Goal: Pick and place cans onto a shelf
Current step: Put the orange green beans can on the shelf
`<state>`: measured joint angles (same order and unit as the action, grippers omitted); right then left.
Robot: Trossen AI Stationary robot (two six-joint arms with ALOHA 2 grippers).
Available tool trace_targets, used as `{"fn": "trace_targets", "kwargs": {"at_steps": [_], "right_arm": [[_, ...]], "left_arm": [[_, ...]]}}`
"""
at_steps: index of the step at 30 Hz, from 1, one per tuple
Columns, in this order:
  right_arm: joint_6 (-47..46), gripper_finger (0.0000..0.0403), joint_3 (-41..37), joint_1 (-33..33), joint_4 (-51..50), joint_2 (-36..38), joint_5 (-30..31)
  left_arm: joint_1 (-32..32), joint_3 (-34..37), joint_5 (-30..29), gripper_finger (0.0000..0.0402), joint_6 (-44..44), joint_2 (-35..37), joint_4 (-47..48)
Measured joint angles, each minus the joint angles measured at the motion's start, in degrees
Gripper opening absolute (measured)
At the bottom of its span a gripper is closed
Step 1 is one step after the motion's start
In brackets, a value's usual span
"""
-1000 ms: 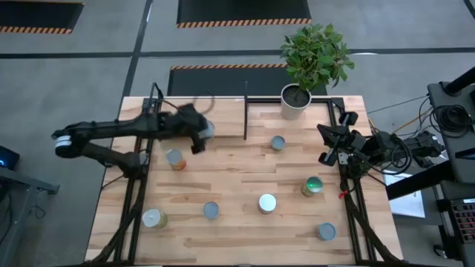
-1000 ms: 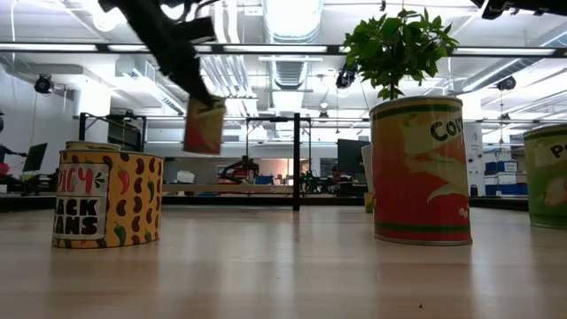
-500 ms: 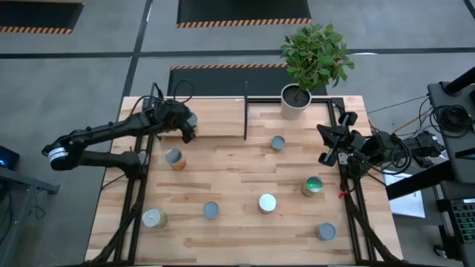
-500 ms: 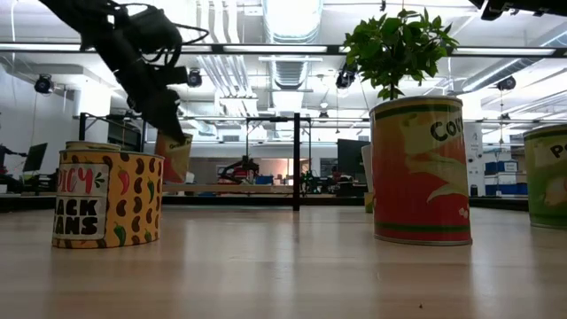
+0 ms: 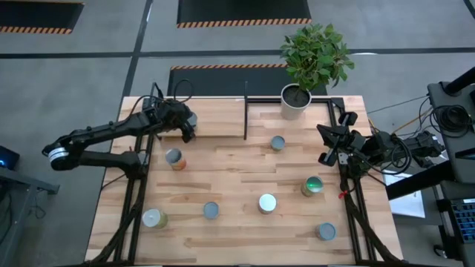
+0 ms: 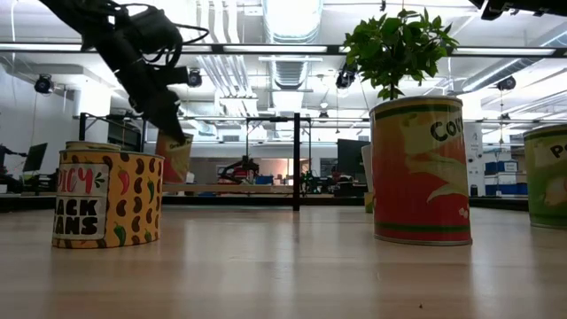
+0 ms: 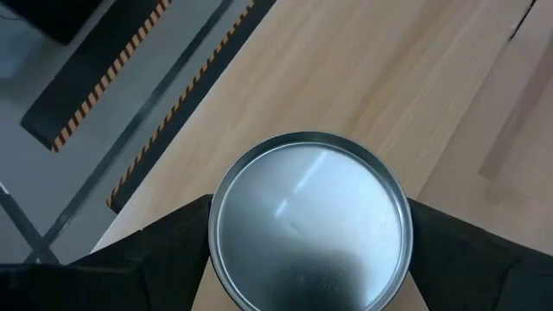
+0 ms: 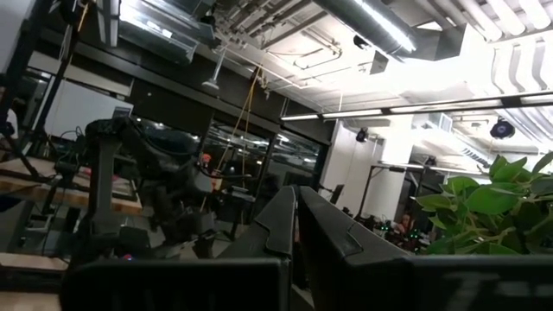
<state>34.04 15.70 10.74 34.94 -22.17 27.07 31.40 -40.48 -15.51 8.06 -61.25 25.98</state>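
My left gripper [image 5: 188, 124] is over the left half of the shelf [image 5: 215, 119], a light-wood panel with black posts and a black divider bar [image 5: 246, 111]. It is shut on a can [image 7: 308, 220] with a silvery round top. In the low view this can [image 6: 175, 159] shows tilted, its bottom close to the shelf board; a yellow can in front hides whether it rests there. Several other cans stand upright on the tabletop, among them one [image 5: 174, 157] just near of the gripper and one [image 5: 277, 142] right of the divider. My right gripper [image 5: 327, 145] waits shut at the table's right edge. My left gripper pinches the can between its two fingers [image 7: 173, 250], one on each side of the can's wall just under the top rim [image 7: 216, 233]. The fingers slant down from the table's left and near side. The can sits tilted in the hold.
A white pot with a green plant [image 5: 295, 101] stands at the far right of the shelf. Loose cans [image 5: 267, 202] [image 5: 211, 211] [image 5: 154, 218] [image 5: 325, 232] [image 5: 312, 185] dot the near half of the table. Bare board lies between the divider and my left gripper.
My left gripper has carried the can toward the table's left and far edge and down, from above the table near the divider to low over the shelf's left half, rolling a little on the way. For the last half second it has kept still.
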Motion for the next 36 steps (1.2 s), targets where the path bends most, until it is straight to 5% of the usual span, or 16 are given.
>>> {"fn": "trace_targets", "kwargs": {"at_steps": [15,25,30,36], "right_arm": [[0.00,0.0009,0.00,-0.01,0.00,0.00,0.01],[0.03,0.0009,0.00,0.00,0.00,0.00,0.00],[0.03,0.0009,0.00,0.00,0.02,0.00,0.00],[0.50,0.0009,0.00,0.00,0.02,0.00,0.00]], "left_arm": [[0.00,-0.47,-0.47,0.0352,-0.02,0.33,0.54],[-0.47,-12.08,0.53,0.0339,-8.61,0.44,9.35],[-0.26,-16.05,1.78,0.0266,-16.81,-0.95,18.07],[-0.26,-16.40,3.78,0.0056,-19.69,-5.76,22.18]]}}
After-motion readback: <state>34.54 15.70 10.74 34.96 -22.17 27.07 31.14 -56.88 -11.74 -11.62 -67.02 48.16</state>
